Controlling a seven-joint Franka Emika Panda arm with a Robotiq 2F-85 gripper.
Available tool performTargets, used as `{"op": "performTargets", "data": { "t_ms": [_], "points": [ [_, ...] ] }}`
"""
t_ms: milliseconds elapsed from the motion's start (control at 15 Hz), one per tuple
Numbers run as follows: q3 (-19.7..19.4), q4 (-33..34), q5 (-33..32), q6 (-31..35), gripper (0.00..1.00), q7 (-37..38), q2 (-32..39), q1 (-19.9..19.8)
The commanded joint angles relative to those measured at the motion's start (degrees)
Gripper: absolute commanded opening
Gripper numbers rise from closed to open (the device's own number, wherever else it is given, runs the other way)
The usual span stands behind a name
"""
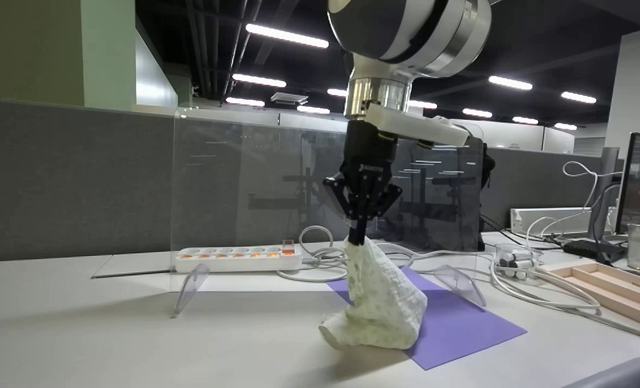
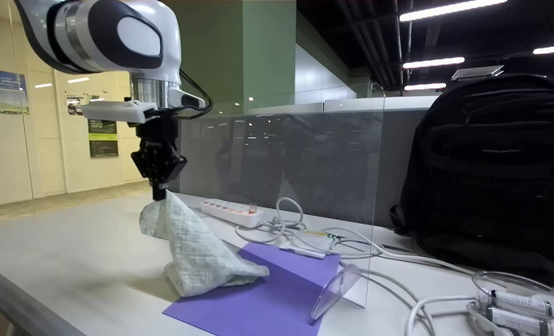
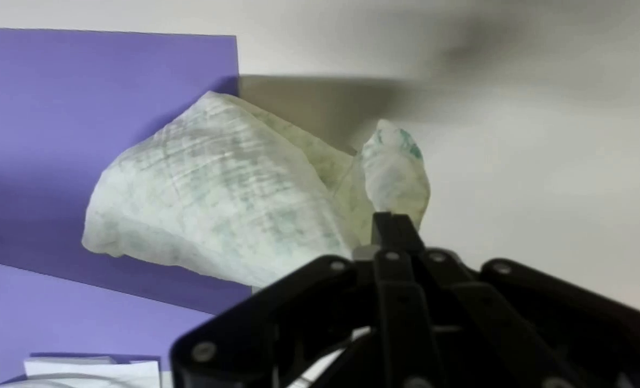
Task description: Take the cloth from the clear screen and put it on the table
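Note:
The pale green-white patterned cloth (image 1: 387, 307) hangs bunched from my gripper (image 1: 357, 234), which is shut on its upper edge. The cloth also shows in an exterior view (image 2: 197, 254) and in the wrist view (image 3: 217, 194). Its lower folds are on or just above the white table (image 1: 83, 339) and a purple sheet (image 1: 460, 328); I cannot tell whether they touch. In the wrist view, my fingertips (image 3: 395, 218) are together with a cloth tip beyond them. The clear screen (image 1: 217, 172) stands upright behind the gripper, on clear feet; it also shows in an exterior view (image 2: 305, 149).
A white power strip (image 1: 239, 261) with orange lights and tangled white cables (image 1: 328, 256) lie behind the screen. A clear container of small bottles (image 1: 515, 261) and a wooden tray (image 1: 616, 293) are on one side. A black backpack (image 2: 491, 182) stands against the grey partition.

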Motion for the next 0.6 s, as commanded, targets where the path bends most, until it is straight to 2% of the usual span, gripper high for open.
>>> {"op": "performTargets", "data": {
  "t_ms": [0, 267, 533],
  "points": [
    [0.56, 0.32, 1.33, -1.14, 0.27, -1.03, -0.02, 1.35],
    [0.40, 0.76, 0.09, -1.73, 0.54, 0.50, -0.81, 0.74],
    [0.42, 0.40, -4.50, -2.27, 0.80, 3.58, -3.25, -1.05]
  ]
}}
